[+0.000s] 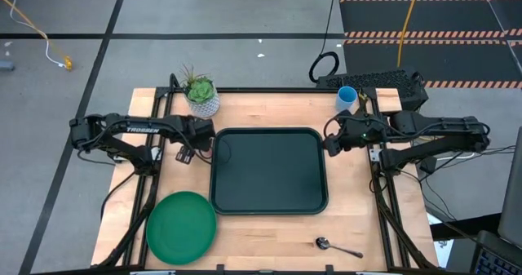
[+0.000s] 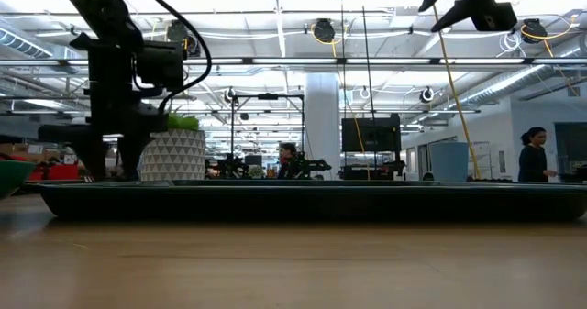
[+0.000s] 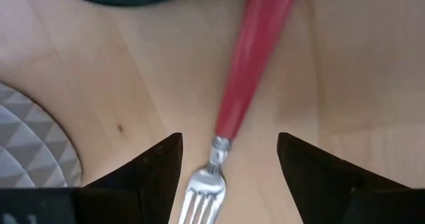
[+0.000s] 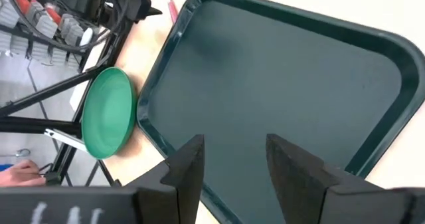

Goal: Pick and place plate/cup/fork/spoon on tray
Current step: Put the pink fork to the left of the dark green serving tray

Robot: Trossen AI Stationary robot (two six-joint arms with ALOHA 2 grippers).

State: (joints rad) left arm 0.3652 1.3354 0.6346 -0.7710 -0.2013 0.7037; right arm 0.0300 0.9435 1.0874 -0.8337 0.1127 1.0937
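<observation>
- Robotics lab in an open industrial hall: exposed ceiling with strip lights and pipes.
- Pale wooden desk on a black metal frame, grey floor with black tape lines.
- Hazard-striped black floor mats, more rigs and a dark monitor behind.
- Person at far benches.

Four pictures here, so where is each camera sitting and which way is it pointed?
High view: above, looking straight down; both arms flank the tray.
Low view: at tabletop height, facing the room; the left arm stands by the plant pot.
Left wrist view: on the left arm, facing the table; open left gripper over the fork.
Right wrist view: on the right arm, facing the tray; right gripper open.
Shared: the plate shows in high and right wrist views.
</observation>
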